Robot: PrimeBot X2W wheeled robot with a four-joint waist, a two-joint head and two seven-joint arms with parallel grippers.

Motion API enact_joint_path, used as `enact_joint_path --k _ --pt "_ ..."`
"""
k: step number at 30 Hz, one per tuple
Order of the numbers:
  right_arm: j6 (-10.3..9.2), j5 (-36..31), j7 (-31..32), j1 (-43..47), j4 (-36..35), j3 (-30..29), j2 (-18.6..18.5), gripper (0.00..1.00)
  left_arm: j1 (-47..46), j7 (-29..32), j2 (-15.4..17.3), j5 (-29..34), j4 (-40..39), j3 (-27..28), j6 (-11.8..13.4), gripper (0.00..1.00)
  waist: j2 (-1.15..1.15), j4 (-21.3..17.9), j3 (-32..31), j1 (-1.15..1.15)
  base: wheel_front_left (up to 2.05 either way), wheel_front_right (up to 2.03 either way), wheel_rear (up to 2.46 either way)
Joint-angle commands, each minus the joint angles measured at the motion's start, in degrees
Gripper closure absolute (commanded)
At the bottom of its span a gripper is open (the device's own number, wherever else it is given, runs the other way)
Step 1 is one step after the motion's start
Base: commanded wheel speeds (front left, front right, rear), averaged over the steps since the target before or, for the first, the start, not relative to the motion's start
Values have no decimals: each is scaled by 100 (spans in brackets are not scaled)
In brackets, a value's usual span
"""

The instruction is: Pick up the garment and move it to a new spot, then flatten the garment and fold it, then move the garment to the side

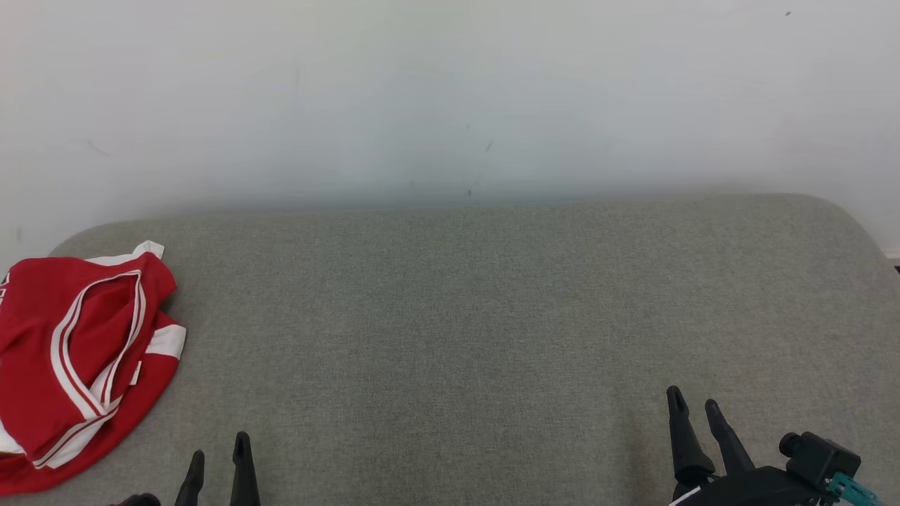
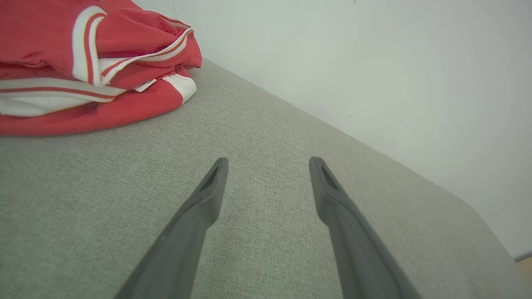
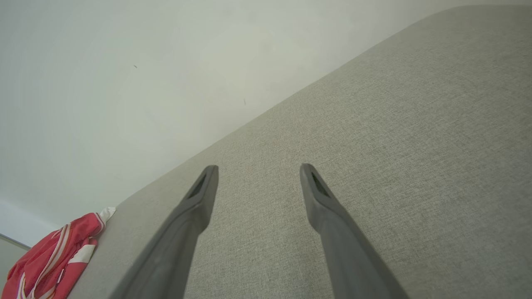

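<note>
At the far left edge of the grey desk [image 1: 457, 316], the red-and-white garment [image 1: 77, 358] lies in a crumpled heap, neither flattened nor folded. By the look of it the whole job is still ahead: the pick-up, the move to a new spot, the flattening, the fold and the shift aside. The left hand [image 1: 219, 447] hangs near the heap and the right hand [image 1: 693, 397] well apart from it, both with fingers spread and holding nothing.
</note>
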Motion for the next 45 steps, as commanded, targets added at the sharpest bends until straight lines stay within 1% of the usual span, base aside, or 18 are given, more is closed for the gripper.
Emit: enact_joint_path --k 1,9,16,39,45 --pt "-6 -104 -36 0 -46 5 -14 0 -15 -56 38 117 -58 -10 19 0 0 2 -3 0 0 0 0" --pt "-7 -656 -119 58 -73 9 -15 0 9 -187 96 741 -20 -111 44 0 0 16 -38 0 0 0 0" --pt "-8 -1007 -198 100 -97 47 -16 0 55 -283 128 1144 69 -170 83 0 0 25 -66 0 0 0 0" --pt "-10 -1997 -414 135 9 156 -18 0 97 -563 133 2074 117 -224 57 0 0 27 -137 0 0 0 0" --pt "-10 -2273 -432 145 35 153 -19 0 130 -620 41 1983 45 -79 23 0 0 38 -169 0 0 0 0"
